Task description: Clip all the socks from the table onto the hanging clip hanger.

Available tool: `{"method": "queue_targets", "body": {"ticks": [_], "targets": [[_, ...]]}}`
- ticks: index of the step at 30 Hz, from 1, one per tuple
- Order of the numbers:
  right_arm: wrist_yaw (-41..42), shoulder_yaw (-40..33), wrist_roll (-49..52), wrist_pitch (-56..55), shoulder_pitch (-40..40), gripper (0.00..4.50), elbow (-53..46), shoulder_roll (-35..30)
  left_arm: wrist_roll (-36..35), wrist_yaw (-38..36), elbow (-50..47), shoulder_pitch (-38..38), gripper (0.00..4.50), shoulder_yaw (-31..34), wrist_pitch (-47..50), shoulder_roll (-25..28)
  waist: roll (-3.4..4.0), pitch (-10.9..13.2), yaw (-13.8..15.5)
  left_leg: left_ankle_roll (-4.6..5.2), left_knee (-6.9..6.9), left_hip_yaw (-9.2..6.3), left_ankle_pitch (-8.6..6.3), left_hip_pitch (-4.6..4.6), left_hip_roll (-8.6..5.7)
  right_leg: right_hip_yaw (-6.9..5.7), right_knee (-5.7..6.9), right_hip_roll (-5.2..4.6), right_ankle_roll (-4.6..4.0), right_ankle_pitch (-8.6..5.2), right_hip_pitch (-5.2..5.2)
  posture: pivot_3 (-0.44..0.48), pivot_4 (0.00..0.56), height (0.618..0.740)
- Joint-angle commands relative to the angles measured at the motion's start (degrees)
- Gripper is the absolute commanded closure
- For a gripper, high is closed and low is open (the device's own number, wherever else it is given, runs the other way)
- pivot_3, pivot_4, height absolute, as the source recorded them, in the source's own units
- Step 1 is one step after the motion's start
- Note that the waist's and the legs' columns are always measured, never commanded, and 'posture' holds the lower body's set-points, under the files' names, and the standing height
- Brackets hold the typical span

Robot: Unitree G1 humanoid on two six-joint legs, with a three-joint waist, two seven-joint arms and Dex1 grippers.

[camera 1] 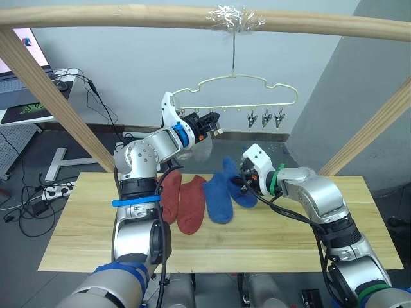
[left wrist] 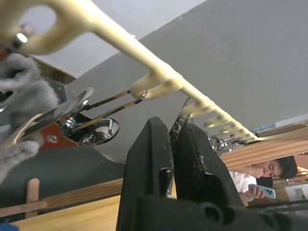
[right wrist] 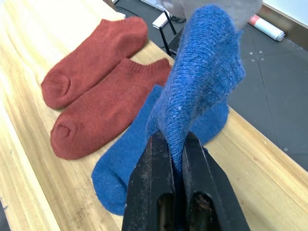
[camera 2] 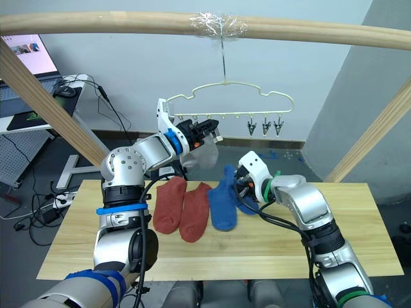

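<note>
The pale yellow-green clip hanger [camera 1: 237, 86] hangs by its hook from the top pole. A light grey sock [camera 1: 202, 151] dangles from a clip near its left end. My left gripper [camera 1: 212, 123] is raised to the row of clips beside that sock, its fingers [left wrist: 151, 144] pressed together on a small metal clip. Over the table [camera 1: 96, 244], my right gripper [right wrist: 175, 139] is shut on a blue sock [right wrist: 202, 72], lifting one end while the rest trails down. A second blue sock [camera 1: 217, 199] and two rust-red socks [camera 1: 170, 196] [camera 1: 191, 204] lie flat in a row.
Thick wooden poles [camera 1: 128, 16] frame the scene overhead and slant down at both sides. Three bare clips [camera 1: 264, 119] hang at the hanger's right end. A white desk with a laptop [camera 1: 26, 96] stands at far left. A person holding a phone [left wrist: 260, 173] is beyond the table.
</note>
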Motion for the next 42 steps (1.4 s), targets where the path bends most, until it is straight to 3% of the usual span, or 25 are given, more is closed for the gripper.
{"method": "queue_targets", "body": {"ticks": [1, 42], "targets": [[-0.21, -2.16, 2.15, 0.22, -2.63, 4.44, -2.49, 0.30, -0.94, -0.30, -0.30, -1.33, 4.41, 0.11, -0.27, 0.13, 0.00, 0.00, -0.01, 0.00, 0.00, 0.00, 0.00, 0.00, 0.00, 0.00, 0.00, 0.00, 0.00, 0.00, 0.00, -0.063, 0.156, 0.740], [-0.59, 0.20, 1.09, -8.49, -18.20, 4.44, 15.73, 3.19, -0.86, -0.30, -1.96, 0.52, 4.41, -1.28, -1.62, -0.52, 0.03, -0.04, 0.15, -0.05, 0.06, -0.01, 0.03, 0.02, 0.00, -0.02, 0.34, -0.01, 0.00, 0.00, -0.07, -0.023, 0.141, 0.740]]}}
